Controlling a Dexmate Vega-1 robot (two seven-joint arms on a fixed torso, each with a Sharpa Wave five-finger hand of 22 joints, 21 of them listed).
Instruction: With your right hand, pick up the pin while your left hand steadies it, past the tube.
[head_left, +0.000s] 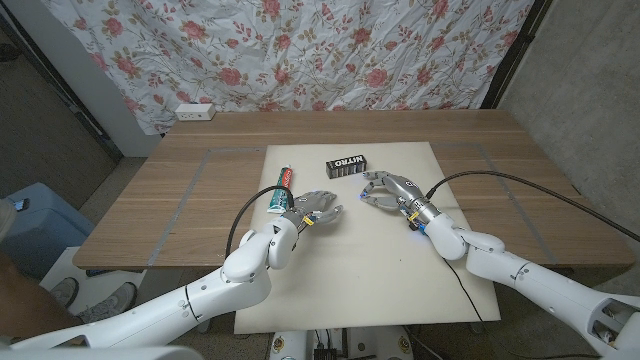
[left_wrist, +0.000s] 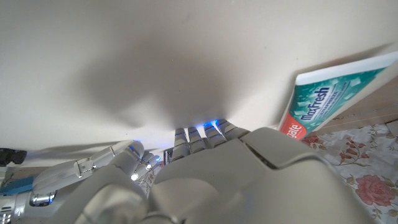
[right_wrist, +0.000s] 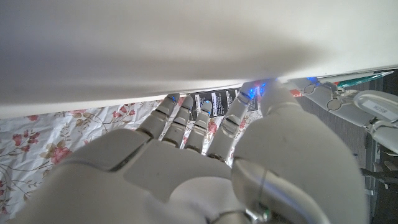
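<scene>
Both hands are hovering low over the white mat (head_left: 300, 262), fingers angled toward each other with a gap between them. The left hand (head_left: 312, 209) is sitting just beside the toothpaste tube (head_left: 281, 190) — its fingers are curled, though whether they are pinching anything I cannot tell. The right hand (head_left: 392, 191) is spreading its fingers near the black box (head_left: 347, 163), holding nothing visible. Whether a pin is in view I can't make out.

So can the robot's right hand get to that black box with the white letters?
Probably yes. The right hand hovers just in front of the black box on the white mat, with bare mat between them and nothing in the way.
</scene>
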